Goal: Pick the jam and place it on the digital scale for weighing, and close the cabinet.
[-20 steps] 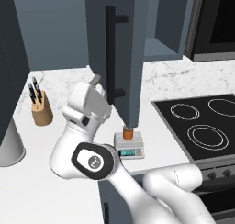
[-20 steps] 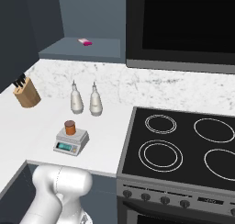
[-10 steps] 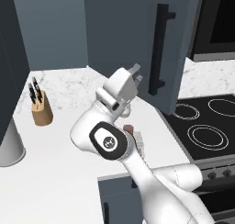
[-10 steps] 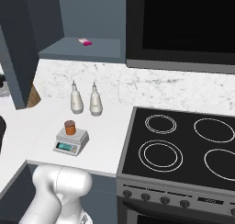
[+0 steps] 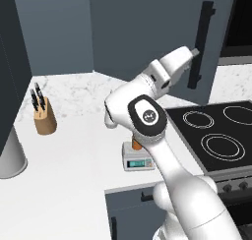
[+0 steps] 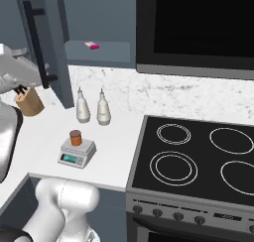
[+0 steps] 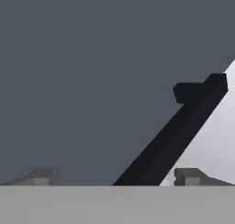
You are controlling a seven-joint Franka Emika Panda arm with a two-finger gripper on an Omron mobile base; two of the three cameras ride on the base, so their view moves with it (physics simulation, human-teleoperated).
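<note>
The jam (image 6: 75,137), a short orange-brown jar with a dark lid, stands on the digital scale (image 6: 77,153) near the counter's front edge. In the left base view my arm hides most of the jam (image 5: 136,145) above the scale (image 5: 138,161). The slate-blue cabinet door (image 6: 53,47) stands partly open, its black bar handle (image 5: 201,45) upright. My gripper (image 5: 195,52) is raised against the door face, right beside the handle. In the hand view the gripper (image 7: 117,178) is open, the fingertips (image 7: 43,176) wide apart, with the door (image 7: 92,81) close ahead and the handle (image 7: 183,131) slanting across.
Two white pear-shaped bottles (image 6: 83,107) stand by the wall behind the scale. A knife block (image 5: 43,117) sits at the counter's left. The black stove (image 6: 198,156) lies to the right, with a black oven (image 6: 198,28) above it. A small pink item (image 6: 92,45) lies on the cabinet shelf.
The cabinet door has swung further toward its frame, and my arm has risen and moved along with it, staying by the handle. Jam and scale have not moved.
</note>
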